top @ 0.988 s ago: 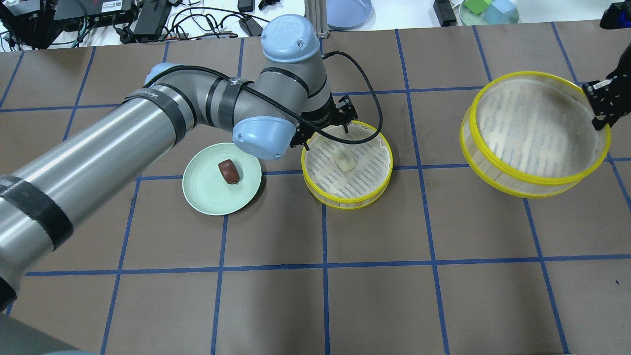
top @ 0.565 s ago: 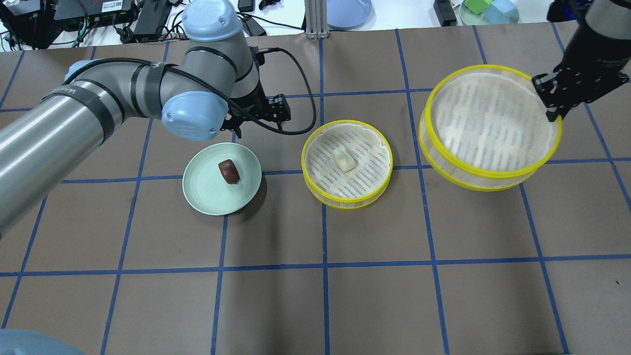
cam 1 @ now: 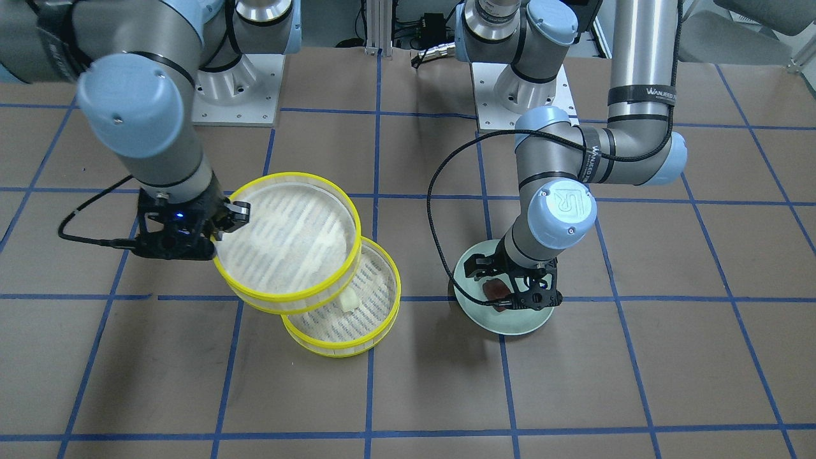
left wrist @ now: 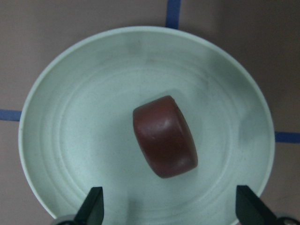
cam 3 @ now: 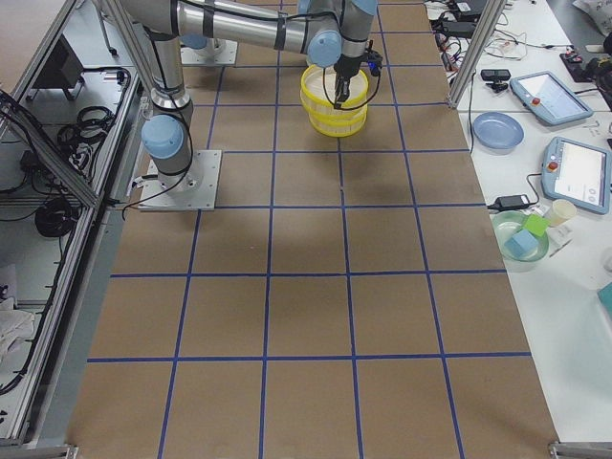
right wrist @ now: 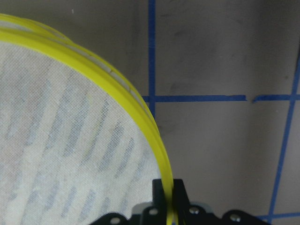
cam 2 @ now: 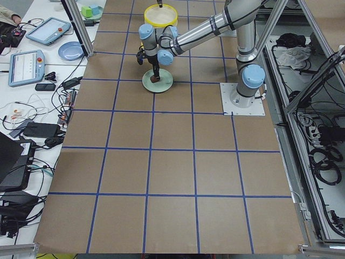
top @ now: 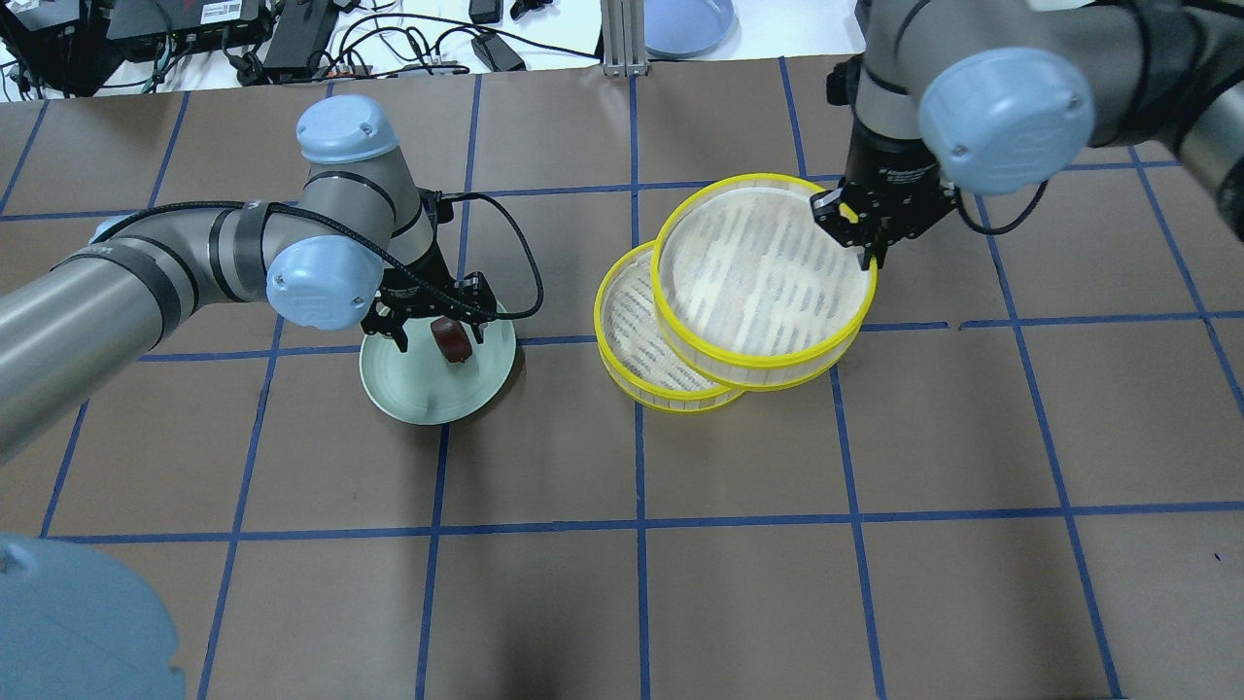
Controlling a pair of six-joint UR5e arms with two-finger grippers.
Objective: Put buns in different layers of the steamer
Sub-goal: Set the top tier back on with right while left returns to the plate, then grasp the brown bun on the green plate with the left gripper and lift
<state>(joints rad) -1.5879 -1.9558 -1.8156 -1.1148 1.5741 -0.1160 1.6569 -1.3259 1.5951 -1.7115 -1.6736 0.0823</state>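
Exterior front-facing view shows the cream-white bun (cam 1: 349, 299) lying in the lower layer (cam 1: 338, 350), so the task looks about half done. The right gripper (top: 860, 238), clamped on the rim of the upper layer (top: 758, 282), holds it overlapping the lower one, offset right and not yet seated. On the robot's left, the reddish-brown bun (left wrist: 164, 136) lies ungrasped on the green plate (top: 428, 403) below the spread fingers of the left gripper (top: 438, 338).
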